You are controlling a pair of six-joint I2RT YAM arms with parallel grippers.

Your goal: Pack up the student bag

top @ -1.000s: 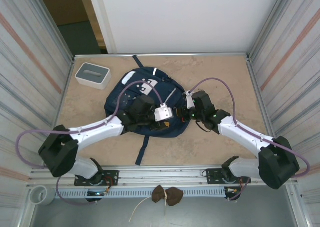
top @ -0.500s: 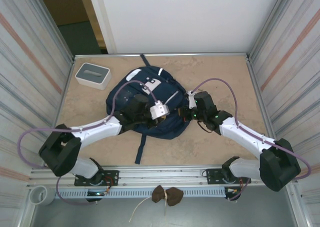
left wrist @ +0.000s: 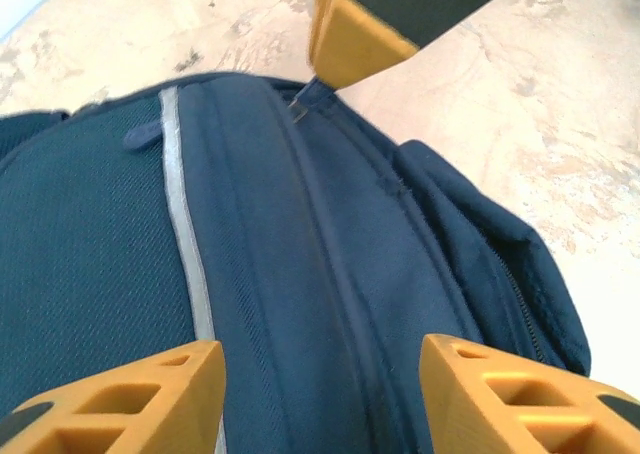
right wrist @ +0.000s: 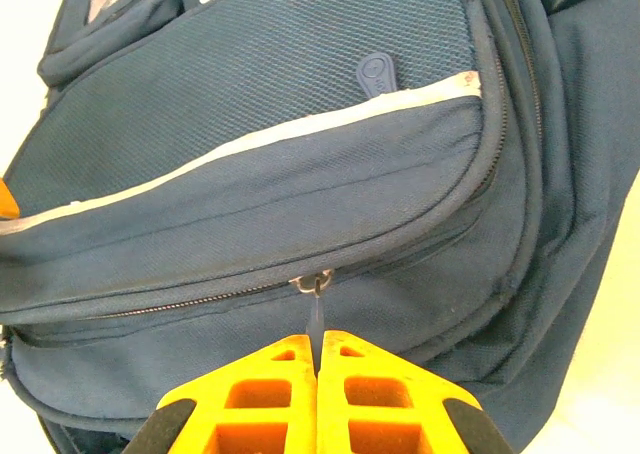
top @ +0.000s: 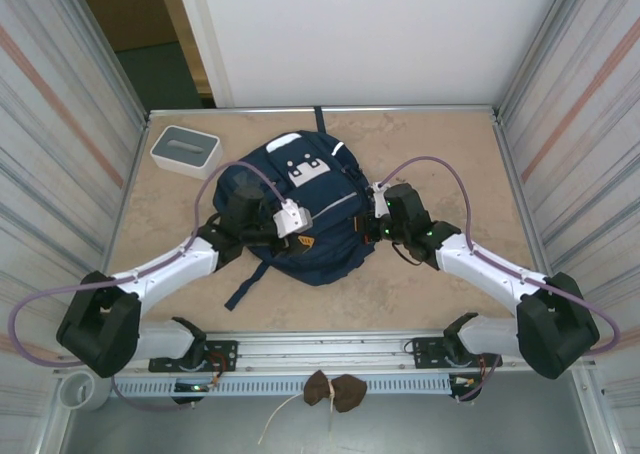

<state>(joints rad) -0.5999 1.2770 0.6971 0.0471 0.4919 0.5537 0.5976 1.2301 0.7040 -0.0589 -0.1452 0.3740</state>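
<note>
At the centre of the beige stone-patterned table (top: 450, 144), the student bag (top: 322, 189) lies flat with its front panel upward and its top toward the far wall. A white-and-grey box (top: 185, 151) sits well apart from it, near the far left corner.

Left gripper (left wrist: 322, 359): released. Its two orange fingers (left wrist: 150, 394) stand spread apart just above the bag's navy side band, and a thin light stripe (left wrist: 185, 234) runs beside one of them. Whether the fingers touch the fabric cannot be told.

Right gripper (right wrist: 320, 342): clenched. Its yellow-orange fingertips are pressed together on the thin metal zipper pull (right wrist: 318, 314), which hangs from its slider (right wrist: 315, 282) on the zipper below the front pocket. Above the slider are the pocket's mesh panel, a pale stripe (right wrist: 300, 129) and a small dark rubber tag (right wrist: 377, 74).

From above, the two arms meet the bag from opposite sides, left arm at its left flank, right arm at its right edge.
</note>
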